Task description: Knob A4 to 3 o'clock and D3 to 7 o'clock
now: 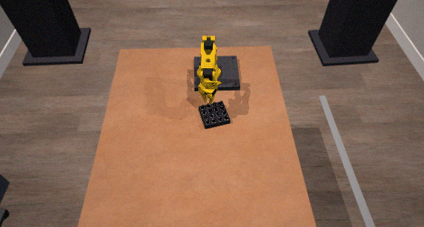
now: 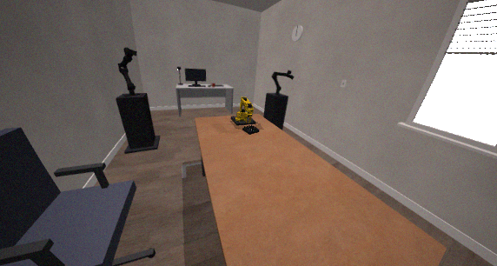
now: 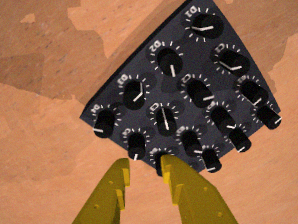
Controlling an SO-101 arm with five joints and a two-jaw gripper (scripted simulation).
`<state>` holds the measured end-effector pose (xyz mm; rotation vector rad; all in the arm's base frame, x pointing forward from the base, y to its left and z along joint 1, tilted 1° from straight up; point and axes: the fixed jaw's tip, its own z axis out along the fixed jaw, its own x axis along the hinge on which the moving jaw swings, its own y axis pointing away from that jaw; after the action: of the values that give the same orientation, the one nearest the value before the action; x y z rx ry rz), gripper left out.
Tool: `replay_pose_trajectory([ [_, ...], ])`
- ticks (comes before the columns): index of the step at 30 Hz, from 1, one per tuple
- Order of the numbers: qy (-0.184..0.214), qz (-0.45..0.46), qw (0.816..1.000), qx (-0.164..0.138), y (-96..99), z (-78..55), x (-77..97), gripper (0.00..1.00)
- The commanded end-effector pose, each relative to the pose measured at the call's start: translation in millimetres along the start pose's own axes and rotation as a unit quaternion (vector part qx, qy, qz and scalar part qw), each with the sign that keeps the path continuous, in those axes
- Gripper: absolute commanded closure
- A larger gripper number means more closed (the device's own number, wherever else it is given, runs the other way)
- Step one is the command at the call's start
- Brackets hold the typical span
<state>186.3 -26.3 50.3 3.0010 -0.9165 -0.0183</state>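
The black knob box (image 1: pixel 204 124) (image 2: pixel 250 132) (image 3: pixel 88 114) lies turned on the table. In the wrist view, knob D3 (image 3: pixel 133 101) stands at its left part, its white line pointing up and right; the exact hour is hard to read. Knob A4 is hidden behind the right finger. The gripper (image 3: pixel 145 160) (image 1: pixel 208 100) is slightly open, with nothing between its fingertips. In the wrist view its fingers overlap the box's near corner, and the right tip covers part of knob B4 (image 3: pixel 159 164). The socket cannot be made out.
Knobs D4 (image 3: pixel 104 123), C4 (image 3: pixel 136 146) and C3 (image 3: pixel 165 120) surround D3 on its near side, with D2 (image 3: pixel 169 60) beyond it. Knob A3 (image 3: pixel 212 162) is right of the fingers. The arm's dark base plate (image 1: pixel 230 71) lies behind the box on the table (image 1: pixel 167 166).
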Motion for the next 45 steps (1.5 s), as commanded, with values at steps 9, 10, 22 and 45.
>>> replay_pose_trajectory([
  [9, 0.011, 0.005, 1.000, 0.007, 11.2, 4.1, -18.5, 0.92],
  [10, 0.011, 0.005, 1.000, 0.007, 11.3, 4.2, -18.7, 0.92],
  [22, 0.011, 0.008, 1.000, 0.007, 11.4, 4.2, -18.8, 0.92],
  [45, 0.011, 0.108, 0.994, 0.008, 11.1, 4.2, -20.4, 0.92],
])
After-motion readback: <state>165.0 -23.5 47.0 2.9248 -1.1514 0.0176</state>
